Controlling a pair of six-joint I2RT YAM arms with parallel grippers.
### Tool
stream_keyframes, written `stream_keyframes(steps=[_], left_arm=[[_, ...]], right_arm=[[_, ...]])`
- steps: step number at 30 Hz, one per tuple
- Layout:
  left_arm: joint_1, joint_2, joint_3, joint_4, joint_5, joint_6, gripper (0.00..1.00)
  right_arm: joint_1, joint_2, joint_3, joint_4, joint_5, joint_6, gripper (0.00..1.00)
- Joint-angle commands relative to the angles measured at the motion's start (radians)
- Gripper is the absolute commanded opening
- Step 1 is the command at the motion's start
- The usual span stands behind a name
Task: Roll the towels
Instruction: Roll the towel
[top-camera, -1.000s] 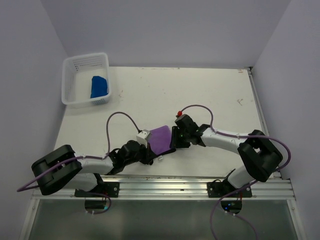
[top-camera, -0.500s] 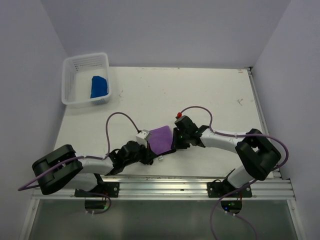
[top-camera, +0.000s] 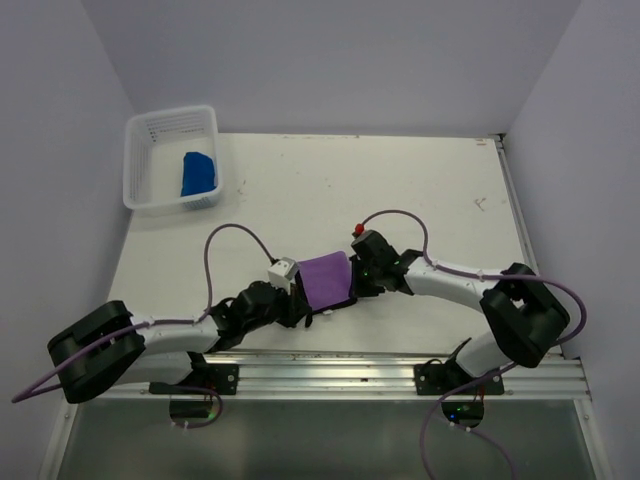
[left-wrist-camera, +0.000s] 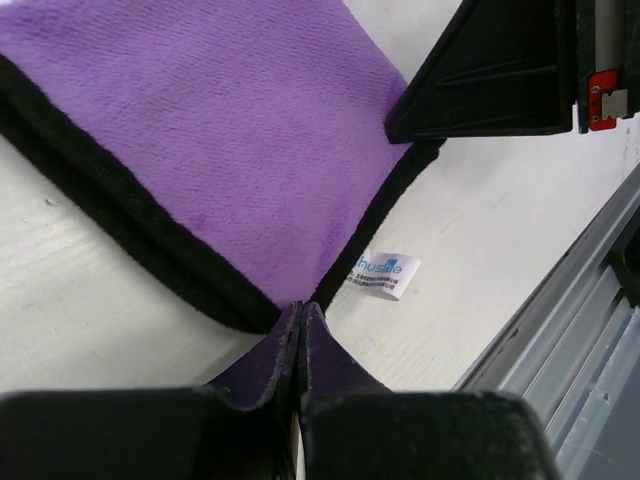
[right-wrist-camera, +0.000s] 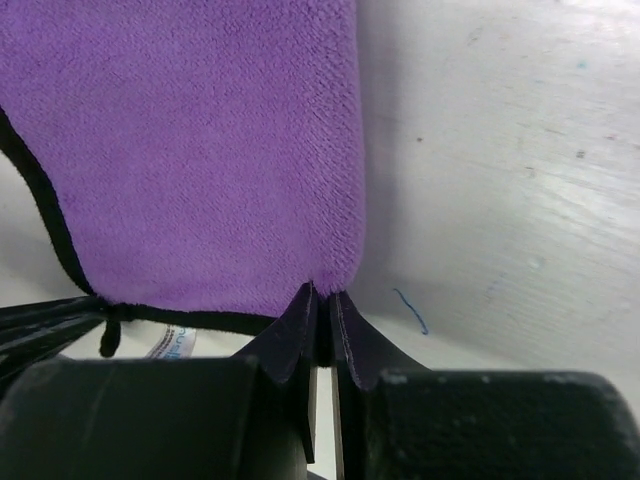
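A purple towel (top-camera: 326, 278) with black edging lies folded on the white table near the front edge. My left gripper (top-camera: 306, 307) is shut on its near left corner; the left wrist view shows the pinched corner (left-wrist-camera: 298, 315) and the towel (left-wrist-camera: 200, 130) spreading away. My right gripper (top-camera: 357, 291) is shut on the towel's near right corner; the right wrist view shows its tips (right-wrist-camera: 322, 300) pinching the purple cloth (right-wrist-camera: 200, 150). The towel's white label (left-wrist-camera: 385, 275) lies on the table by the left gripper.
A white basket (top-camera: 140, 130) at the back left holds a rolled blue towel (top-camera: 197, 173). A metal rail (top-camera: 400, 372) runs along the table's near edge, close behind both grippers. The right gripper's black finger (left-wrist-camera: 480, 70) shows in the left wrist view.
The left gripper stays shut on the towel; the right has just closed on it. The towel has turned and shifted slightly right, now lying squarer between them. The left arm's elbow has swung down and left.
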Motion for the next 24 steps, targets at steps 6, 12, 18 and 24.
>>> stream_keyframes(steps=[6, 12, 18, 24], left_arm=[[-0.006, -0.041, 0.075, -0.011, -0.049, -0.023, 0.0], [-0.006, 0.085, 0.13, 0.136, -0.003, -0.08, 0.0], [-0.001, 0.247, 0.242, 0.271, 0.061, -0.13, 0.0], [0.025, 0.418, 0.344, 0.372, 0.126, -0.176, 0.0]], right_arm=[[0.015, -0.109, 0.052, -0.155, 0.19, -0.12, 0.0], [0.052, -0.139, 0.054, -0.199, 0.292, -0.164, 0.0], [0.107, -0.203, 0.038, -0.189, 0.405, -0.201, 0.0], [0.156, -0.222, 0.029, -0.17, 0.462, -0.244, 0.0]])
